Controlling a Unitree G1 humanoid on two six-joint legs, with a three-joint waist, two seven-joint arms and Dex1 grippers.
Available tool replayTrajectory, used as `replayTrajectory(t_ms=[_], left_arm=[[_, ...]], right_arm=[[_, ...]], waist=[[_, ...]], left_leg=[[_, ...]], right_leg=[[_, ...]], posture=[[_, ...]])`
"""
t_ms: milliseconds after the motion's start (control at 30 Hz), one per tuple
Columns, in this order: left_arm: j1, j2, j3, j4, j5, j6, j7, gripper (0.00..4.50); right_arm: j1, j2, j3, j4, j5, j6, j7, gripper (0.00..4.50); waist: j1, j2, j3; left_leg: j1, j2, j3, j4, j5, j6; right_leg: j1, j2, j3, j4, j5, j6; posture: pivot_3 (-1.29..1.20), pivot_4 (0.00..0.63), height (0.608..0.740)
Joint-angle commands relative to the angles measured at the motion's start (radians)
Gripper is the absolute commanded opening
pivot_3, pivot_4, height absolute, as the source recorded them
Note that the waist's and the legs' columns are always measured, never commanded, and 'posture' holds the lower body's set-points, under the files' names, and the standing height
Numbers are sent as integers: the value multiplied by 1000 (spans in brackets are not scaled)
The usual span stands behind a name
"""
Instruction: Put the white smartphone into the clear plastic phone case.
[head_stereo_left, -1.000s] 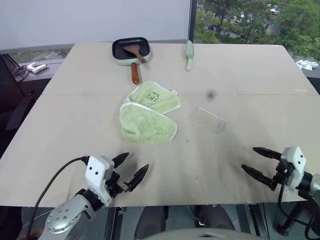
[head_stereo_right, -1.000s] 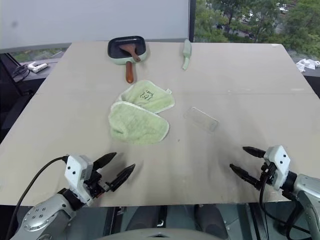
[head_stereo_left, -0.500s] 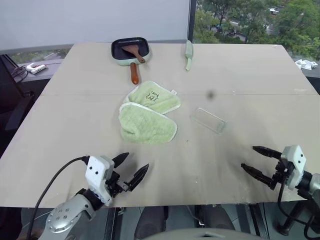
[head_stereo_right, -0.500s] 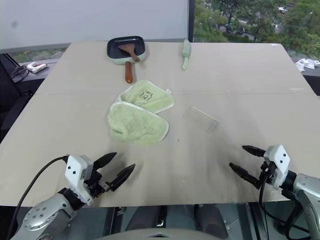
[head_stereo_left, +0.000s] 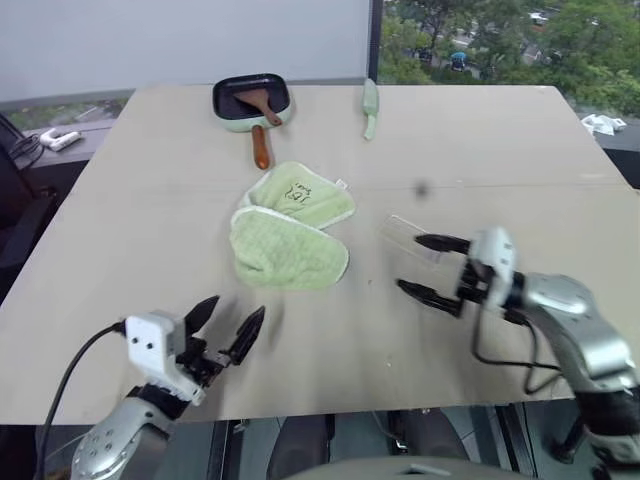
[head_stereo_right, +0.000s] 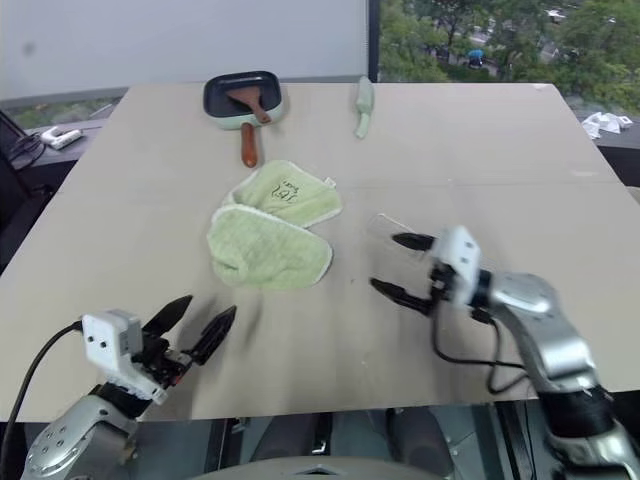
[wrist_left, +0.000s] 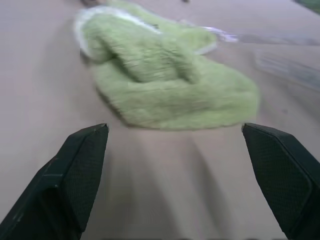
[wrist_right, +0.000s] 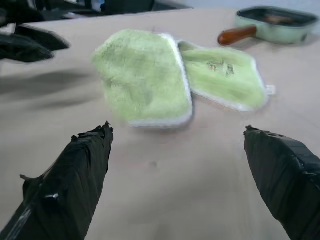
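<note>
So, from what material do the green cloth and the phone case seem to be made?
The green cloth looks like soft terry fabric: fuzzy looped pile, a pale stitched border, folded in limp layers. The phone case looks like thin clear plastic, probably glossy: the table shows through it and only its edges glint.

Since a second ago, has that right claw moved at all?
Yes. The right gripper swung in from the table's near right edge toward the green cloth, and now hangs open just in front of the clear phone case.
</note>
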Motion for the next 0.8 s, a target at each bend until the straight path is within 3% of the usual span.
replayTrajectory(t_ms=[33,267,567,667,800], left_arm=[[36,-17,42,-57,-21,-45,10,4452],[62,-40,54,-65,-53,-71,11,4452],[79,-43,38,-62,-66,-68,14,4452],[82,-37,35,-58,-65,-71,3,4500],[98,-27,31,-60,-70,-75,-23,4500]], right_arm=[[-98,105,99,48,-35,-6,-22,4500],[-237,213,331,189,-231,23,-45,4500],[-367,344,382,361,-351,124,-137,4500],[-377,387,369,384,-375,158,-186,3762],[-378,408,359,386,-384,158,-199,1663]], waist=[[1,0,0],[3,0,0],[-3,0,0],[-2,0,0],[-3,0,0]], left_leg=[[0,0,0,0,0,0],[-2,-2,-2,-1,0,0],[-2,-3,-2,-2,0,0],[-3,-3,-1,-3,0,0],[-5,-3,-1,-4,0,0]], right_leg=[[0,0,0,0,0,0],[-2,-5,-4,0,0,0],[-3,-5,-4,2,0,0],[-4,-5,-3,2,0,0],[-7,-5,-3,1,0,0]], posture=[[0,150,740],[0,150,740],[0,150,740],[0,150,740],[0,150,740]])
